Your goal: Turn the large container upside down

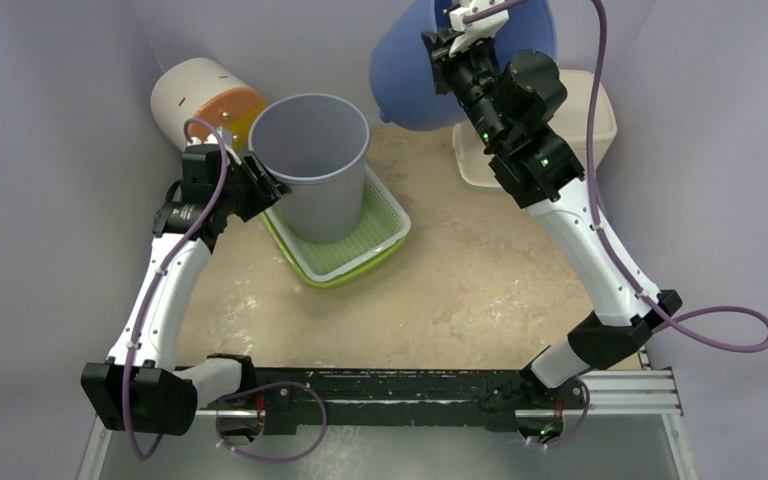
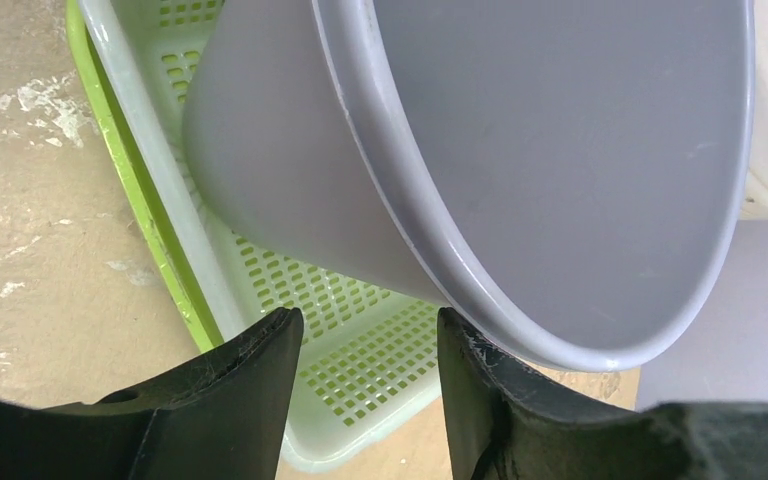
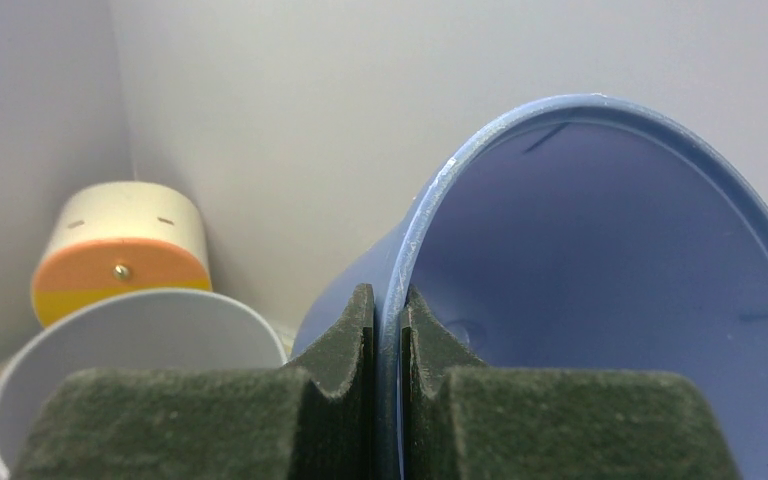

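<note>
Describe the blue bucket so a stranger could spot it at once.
At the far right corner of the table, a cream tub sits by the wall. Beside it the right gripper pinches the rim of a blue bucket, lifted and tilted. It is the only blue container; the grey bin stands in a green basket.

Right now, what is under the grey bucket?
The grey bucket stands in a green slotted basket. The basket floor below its base is covered, so anything lying there cannot be seen.
</note>
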